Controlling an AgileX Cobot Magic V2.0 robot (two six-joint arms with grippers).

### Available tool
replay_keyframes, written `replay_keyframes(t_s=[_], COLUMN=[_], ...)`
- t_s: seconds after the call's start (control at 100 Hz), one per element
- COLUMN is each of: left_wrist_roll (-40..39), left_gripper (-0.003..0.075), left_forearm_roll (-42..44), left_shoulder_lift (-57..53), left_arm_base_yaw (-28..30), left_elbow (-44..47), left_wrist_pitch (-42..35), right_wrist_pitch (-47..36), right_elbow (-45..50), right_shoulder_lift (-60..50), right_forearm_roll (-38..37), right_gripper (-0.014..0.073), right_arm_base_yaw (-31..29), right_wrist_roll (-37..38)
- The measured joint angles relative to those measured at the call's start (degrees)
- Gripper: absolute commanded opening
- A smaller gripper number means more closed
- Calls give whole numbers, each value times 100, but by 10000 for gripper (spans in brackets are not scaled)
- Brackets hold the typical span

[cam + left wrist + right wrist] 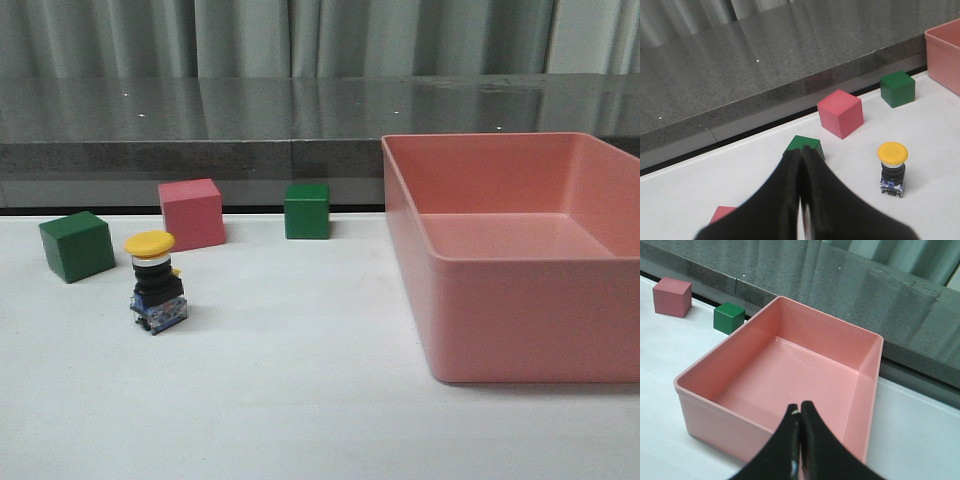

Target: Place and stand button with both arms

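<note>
The button (pixel 156 283) stands upright on the white table at the left, yellow cap up, black body on a blue-clear base. The left wrist view shows the button (pixel 892 168) standing a short way beside my left gripper (pixel 800 154), which is shut with nothing between its fingers. My right gripper (pixel 800 409) is shut and empty too, hanging over the near wall of the pink bin (pixel 740 410). Neither arm shows in the front view.
A green cube (pixel 77 245), a pink cube (pixel 191 214) and a second green cube (pixel 306 211) stand behind the button. The large pink bin (pixel 520 330) fills the right side. Another pink block (pixel 722 214) peeks out beside the left fingers. A grey ledge (pixel 200 150) runs along the back.
</note>
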Motion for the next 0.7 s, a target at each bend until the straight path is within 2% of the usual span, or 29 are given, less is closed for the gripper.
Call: replay_keyframes(t_s=[0.2,0.7], left_wrist_roll=[0,0], left_gripper=[-19,-19], left_forearm_roll=[-67,-205], left_shoulder_lift=[-540,-555], left_arm_base_yaw=[0,0], left_elbow=[404,526], left_wrist_pitch=[-39,-101], right_wrist_pitch=[0,0], right_elbow=[0,0], right_shoulder_lift=[0,0], right_forearm_roll=[0,0], right_gripper=[-114,-114], right_arm_base_yaw=[0,0], right_wrist_roll=[0,0])
